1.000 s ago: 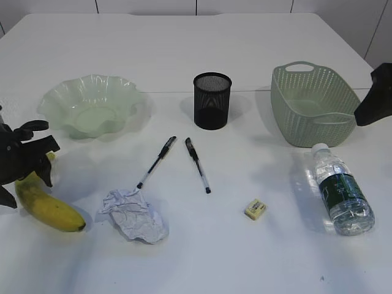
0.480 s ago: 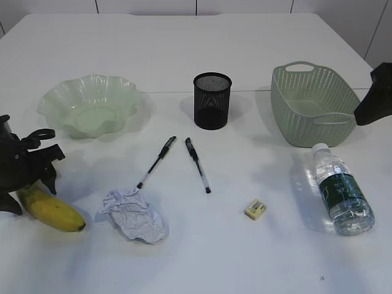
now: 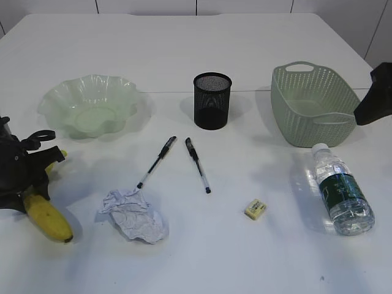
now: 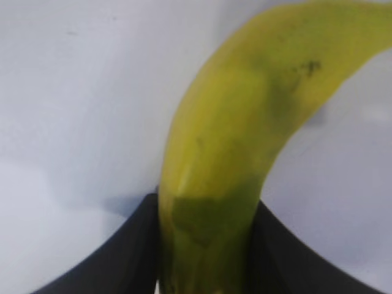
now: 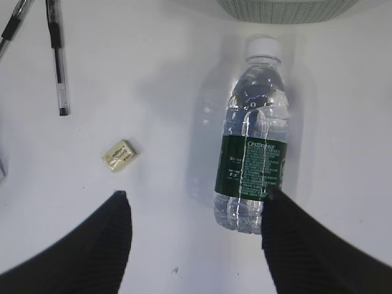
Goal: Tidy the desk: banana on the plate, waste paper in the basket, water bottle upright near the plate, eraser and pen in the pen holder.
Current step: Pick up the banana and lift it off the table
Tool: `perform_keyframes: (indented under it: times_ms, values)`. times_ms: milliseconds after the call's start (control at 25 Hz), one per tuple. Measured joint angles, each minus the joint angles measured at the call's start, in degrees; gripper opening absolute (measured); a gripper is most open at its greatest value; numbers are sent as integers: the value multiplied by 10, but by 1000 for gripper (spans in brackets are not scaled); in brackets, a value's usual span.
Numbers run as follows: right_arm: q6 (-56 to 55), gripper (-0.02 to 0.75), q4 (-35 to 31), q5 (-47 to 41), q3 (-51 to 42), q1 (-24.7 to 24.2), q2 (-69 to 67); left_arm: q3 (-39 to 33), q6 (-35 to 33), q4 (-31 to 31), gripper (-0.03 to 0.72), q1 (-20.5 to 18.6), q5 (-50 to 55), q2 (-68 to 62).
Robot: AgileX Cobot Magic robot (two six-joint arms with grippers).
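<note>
The yellow banana point(image 3: 48, 217) lies at the desk's front left, and my left gripper point(image 3: 29, 176) is shut on its middle; in the left wrist view both black fingers press the banana point(image 4: 245, 141) sides. The pale green plate point(image 3: 61, 93) stands just behind. My right gripper point(image 3: 375, 97) hovers open at the right edge; its wrist view shows the lying water bottle point(image 5: 254, 135) and the eraser point(image 5: 117, 155) ahead of the spread fingers. Waste paper point(image 3: 135, 215), two pens point(image 3: 157, 162) point(image 3: 197, 165), pen holder point(image 3: 212, 101) and basket point(image 3: 312, 116) rest untouched.
The water bottle point(image 3: 342, 191) lies with its cap toward the basket. The eraser point(image 3: 255, 209) sits alone at front centre. A seam crosses the white desk point(image 3: 184, 55) behind the pen holder.
My left gripper has closed on the banana. The banana has swung, its free end turning toward the front edge and away from the waste paper. The right arm has not moved.
</note>
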State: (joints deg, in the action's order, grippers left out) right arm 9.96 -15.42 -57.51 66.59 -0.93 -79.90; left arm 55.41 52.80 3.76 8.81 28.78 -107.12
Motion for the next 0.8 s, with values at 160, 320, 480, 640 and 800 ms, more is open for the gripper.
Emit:
perform_keyframes:
  times_ms: [160, 320, 480, 640, 800]
  values:
    - [0, 496, 0, 0, 0, 0, 0, 1, 0, 0, 259, 0, 15, 0]
    - [0, 496, 0, 1, 0, 0, 0, 1, 0, 0, 259, 0, 38, 12]
    - [0, 496, 0, 1, 0, 0, 0, 1, 0, 0, 259, 1, 71, 45]
    - [0, 496, 0, 1, 0, 0, 0, 1, 0, 5, 259, 11, 96, 97]
    - [0, 496, 0, 1, 0, 0, 0, 1, -1, 13, 260, 14, 98, 154]
